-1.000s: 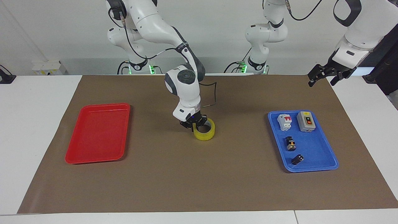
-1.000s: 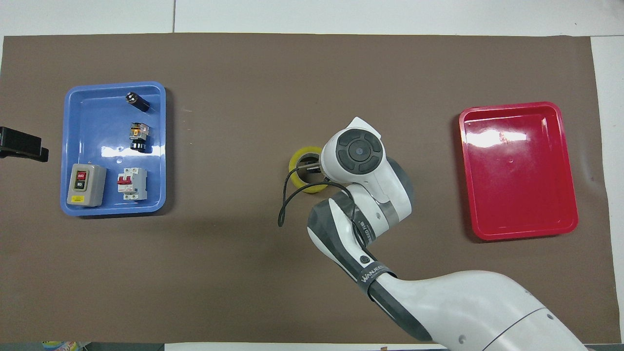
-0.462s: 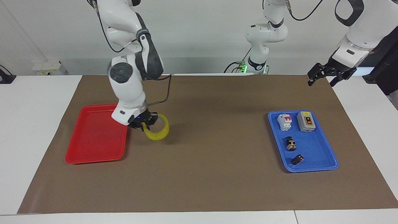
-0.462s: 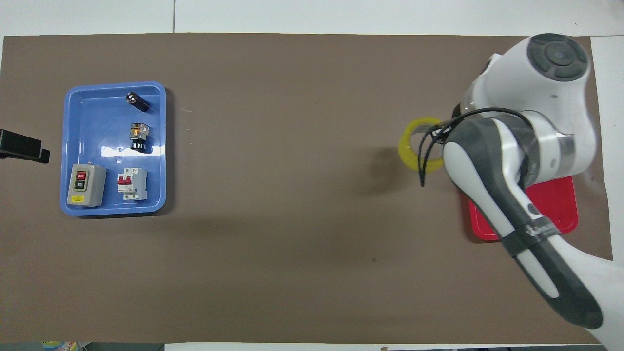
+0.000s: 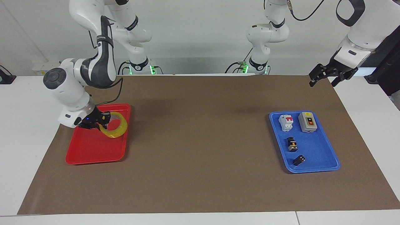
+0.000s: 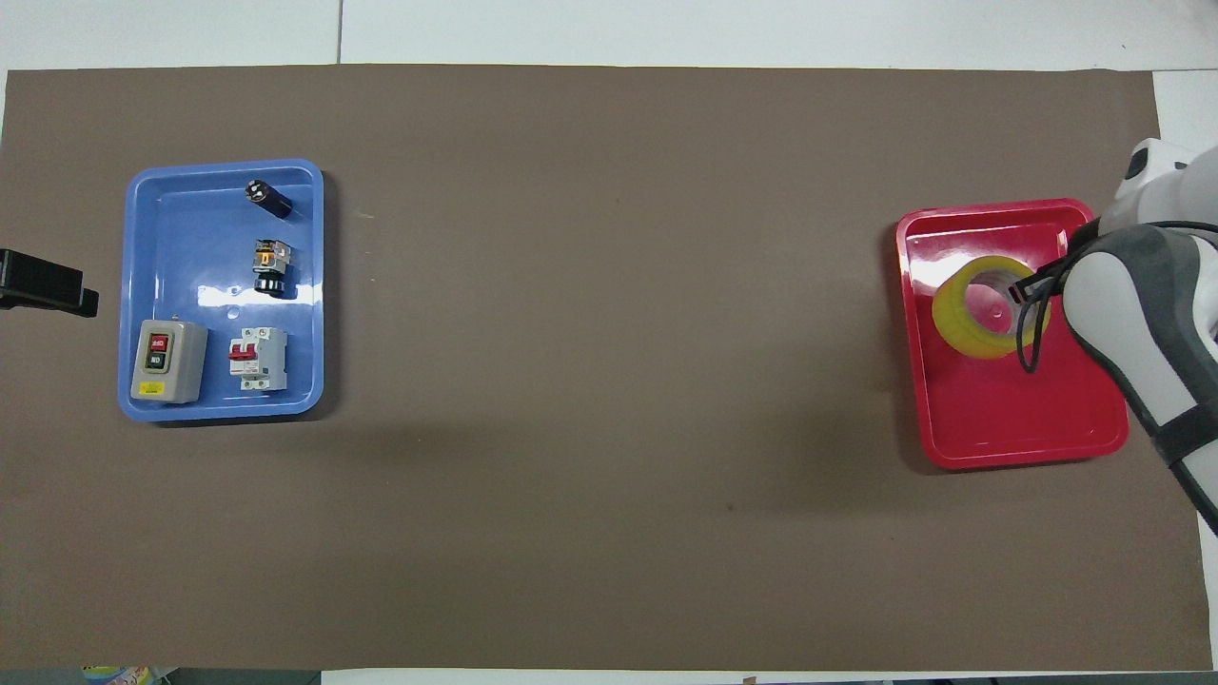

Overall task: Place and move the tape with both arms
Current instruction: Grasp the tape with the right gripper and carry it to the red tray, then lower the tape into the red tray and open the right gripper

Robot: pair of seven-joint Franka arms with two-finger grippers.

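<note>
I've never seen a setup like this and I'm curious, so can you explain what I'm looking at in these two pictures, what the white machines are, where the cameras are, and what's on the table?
The white machines are two jointed robot arms standing at a table covered by a brown mat. One picture is taken from across the table, facing the robots. The other looks down from above the robots' own end, so the sides appear swapped between them.

The right gripper is shut on the tape, a translucent yellow roll, and holds it tilted over the red tray. Whether the roll already touches the tray I cannot tell.

The left gripper is open and empty, waiting in the air over the mat's side edge at its own end of the table.

Toward that end lies a blue tray holding a white circuit breaker, a grey switch box and two small black parts.
</note>
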